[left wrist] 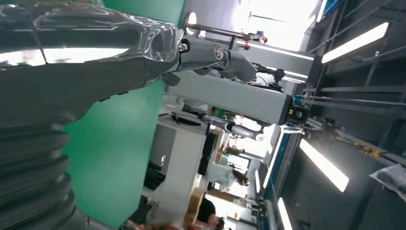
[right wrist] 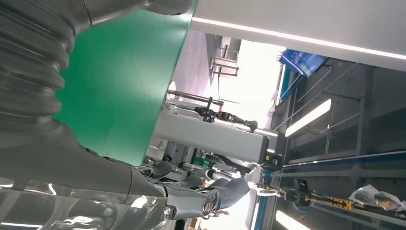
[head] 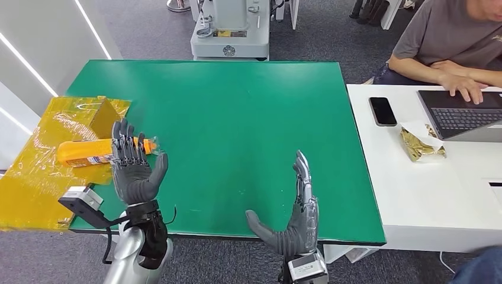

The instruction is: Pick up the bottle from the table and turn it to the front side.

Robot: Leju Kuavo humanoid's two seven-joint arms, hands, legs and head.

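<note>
An orange bottle [head: 83,152] lies on its side at the left edge of the green table [head: 237,118], partly on a yellow plastic sheet [head: 35,171], its cap end pointing toward the table's middle. My left hand [head: 135,165] is raised upright in front of the bottle with fingers spread, hiding part of it; it holds nothing. My right hand [head: 295,216] stands upright over the table's near edge, fingers straight, thumb out, empty. In the wrist views the left hand [left wrist: 57,76] and the right hand [right wrist: 72,158] show close up against the green table.
A white table [head: 426,177] stands to the right with a phone [head: 382,110], a laptop [head: 465,113] and a snack bag [head: 420,143]; a person [head: 450,44] types there. A grey machine base [head: 229,35] stands beyond the far edge.
</note>
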